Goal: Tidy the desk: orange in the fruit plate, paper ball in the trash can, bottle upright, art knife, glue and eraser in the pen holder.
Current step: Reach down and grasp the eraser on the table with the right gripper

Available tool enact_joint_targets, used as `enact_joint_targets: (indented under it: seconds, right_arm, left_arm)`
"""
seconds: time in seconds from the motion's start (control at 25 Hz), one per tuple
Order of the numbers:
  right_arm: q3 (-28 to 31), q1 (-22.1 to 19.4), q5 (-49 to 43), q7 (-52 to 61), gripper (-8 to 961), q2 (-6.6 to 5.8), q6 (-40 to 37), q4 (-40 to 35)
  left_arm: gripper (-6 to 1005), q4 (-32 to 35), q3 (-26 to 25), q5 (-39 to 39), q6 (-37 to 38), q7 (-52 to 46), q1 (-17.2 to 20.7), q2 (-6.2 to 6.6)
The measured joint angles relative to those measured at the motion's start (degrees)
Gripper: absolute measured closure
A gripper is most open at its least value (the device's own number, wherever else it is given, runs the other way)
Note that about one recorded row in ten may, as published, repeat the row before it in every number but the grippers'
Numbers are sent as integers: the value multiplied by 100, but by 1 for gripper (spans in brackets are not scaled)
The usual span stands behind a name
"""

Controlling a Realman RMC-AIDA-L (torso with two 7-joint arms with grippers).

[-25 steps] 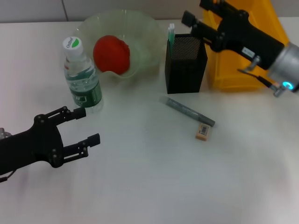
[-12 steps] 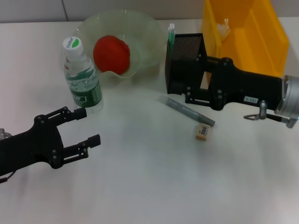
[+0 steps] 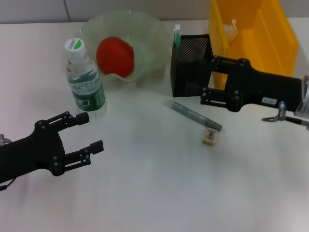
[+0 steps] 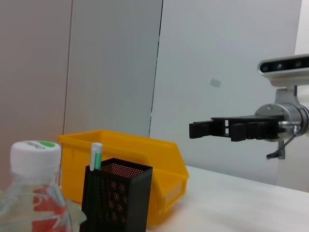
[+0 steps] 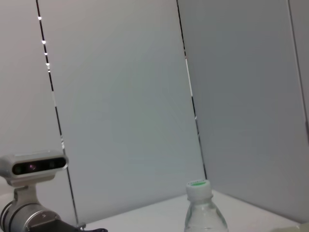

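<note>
A second ago the right tool (image 3: 206, 79) was high over the yellow bin (image 3: 256, 43), far right; half a second ago it had moved in front of the holder (image 3: 191, 63), still well above the bench, and now it has drawn back to the right, with its spread, empty fingers level with the holder's right wall. From that I judge it is lining up for the next pick rather than dropping anything. The knife (image 3: 195, 115) and the eraser (image 3: 209, 136) have not moved: both lie on the bench (image 3: 159, 183), near of the holder, the eraser just beside the knife's near end. The left tool (image 3: 81, 137) has stayed parked at the near left, spread and empty.

Much looks done already: the orange (image 3: 115, 55) sits in the plate (image 3: 154, 36), the bottle (image 3: 85, 79) stands upright left of it, a green-capped stick (image 3: 176, 35), likely the glue, stands in the holder, and something pale, perhaps the paper ball, lies in the bin.

The left wrist view adds a side-on look: the right tool (image 4: 200, 130) hangs well above the bench, which the head view hides. The right wrist view shows the bottle cap (image 5: 198, 189), walls and the left arm's wrist camera, but no fingers of its own.
</note>
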Motion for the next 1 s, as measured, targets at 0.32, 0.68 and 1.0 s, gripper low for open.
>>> enact_joint_targets:
  seconds: [0.32, 0.68, 1.0]
  right_arm:
    - [-27, 214, -1880, 2401, 264, -14, -259, -1853]
    - [-43, 1109, -4309, 3861, 265, -45, -877, -2657]
    - [-607, 1760, -5421, 4259, 264, -24, -849, -2600]
  left_arm:
    - [230, 0, 0, 0, 3, 0, 0, 0]
    - [230, 10, -11, -1, 54, 1, 0, -13]
    - [230, 18, -70, -1, 69, 1, -8, -26]
